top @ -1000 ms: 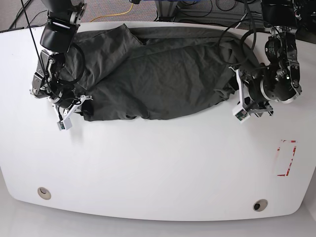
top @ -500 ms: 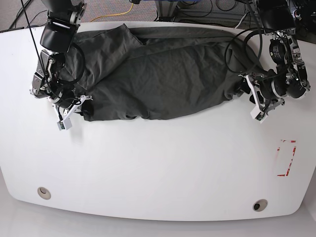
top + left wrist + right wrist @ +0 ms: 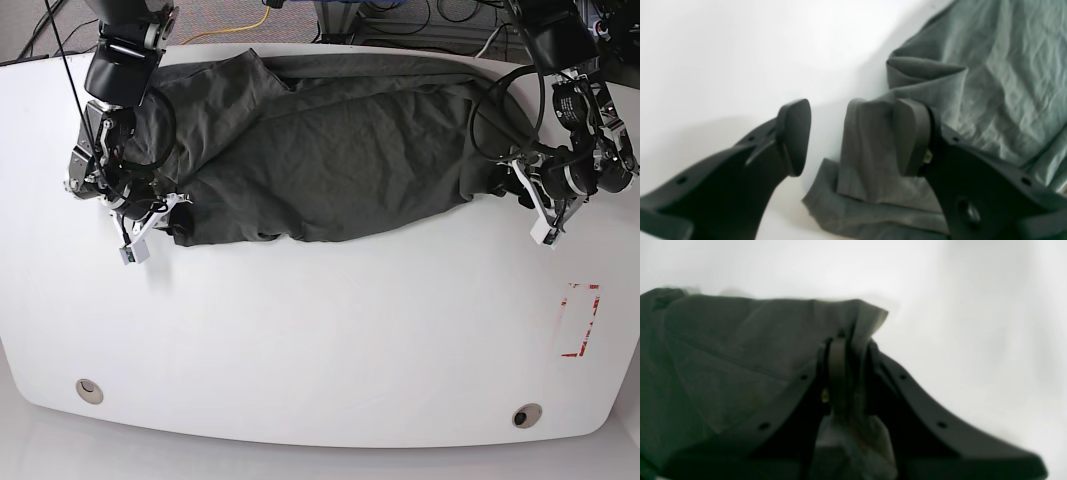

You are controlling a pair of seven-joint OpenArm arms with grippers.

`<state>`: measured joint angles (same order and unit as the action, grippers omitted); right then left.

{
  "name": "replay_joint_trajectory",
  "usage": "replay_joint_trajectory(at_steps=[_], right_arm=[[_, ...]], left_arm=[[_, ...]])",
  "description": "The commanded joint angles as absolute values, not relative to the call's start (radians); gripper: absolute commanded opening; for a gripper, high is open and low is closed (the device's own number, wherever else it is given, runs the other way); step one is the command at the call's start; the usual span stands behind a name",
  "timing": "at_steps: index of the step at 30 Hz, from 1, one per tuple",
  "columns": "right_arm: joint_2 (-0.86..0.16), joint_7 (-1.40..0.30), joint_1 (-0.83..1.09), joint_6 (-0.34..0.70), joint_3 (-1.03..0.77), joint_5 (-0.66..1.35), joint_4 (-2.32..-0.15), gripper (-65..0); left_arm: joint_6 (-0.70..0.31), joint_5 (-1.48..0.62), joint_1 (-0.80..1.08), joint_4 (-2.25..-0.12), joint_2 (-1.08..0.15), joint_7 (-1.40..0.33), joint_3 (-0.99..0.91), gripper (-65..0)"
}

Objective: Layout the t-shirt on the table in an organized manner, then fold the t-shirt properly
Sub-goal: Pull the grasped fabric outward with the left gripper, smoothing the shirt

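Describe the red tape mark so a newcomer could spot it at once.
Start with the white table, where the dark t-shirt sprawls across the far half. In the base view, go to the table's right edge, nearer than the shirt: the tape mark lies there. It is a thin, broken red rectangle outline, the only colour on the tabletop.

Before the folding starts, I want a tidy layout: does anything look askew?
Yes. The wrinkled dark charcoal cloth t-shirt lies bunched along the glossy white table's far edge, a fold doubled over near the left gripper, whose jaws stand open.
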<state>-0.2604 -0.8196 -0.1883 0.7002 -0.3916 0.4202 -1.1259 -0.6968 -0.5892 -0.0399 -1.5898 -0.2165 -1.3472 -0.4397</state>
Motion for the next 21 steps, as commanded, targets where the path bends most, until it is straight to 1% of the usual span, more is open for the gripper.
replay_joint_trajectory(at_steps=[1, 12, 17, 21], right_arm=[[-0.265, -0.858, -0.193, 0.698, -0.387, 0.387, -1.130, -56.6], [-0.263, -0.858, -0.191, 0.698, -0.387, 0.387, -1.130, -56.6], [-0.263, -0.858, -0.191, 0.698, -0.387, 0.387, -1.130, -56.6], [-0.263, -0.858, -0.191, 0.698, -0.387, 0.387, -1.130, -56.6]], left_arm=[[-0.698, -0.647, -0.087, -1.600, -0.226, -1.331, -0.441, -28.2], [-0.698, -0.720, -0.122, -1.575, -0.220, -1.331, -0.467, -28.3], [-0.698, -0.719, -0.170, -1.446, -0.222, -1.317, -0.470, -28.3], [-0.698, -0.705, -0.188, -1.353, -0.228, -1.254, -0.475, -28.3]])
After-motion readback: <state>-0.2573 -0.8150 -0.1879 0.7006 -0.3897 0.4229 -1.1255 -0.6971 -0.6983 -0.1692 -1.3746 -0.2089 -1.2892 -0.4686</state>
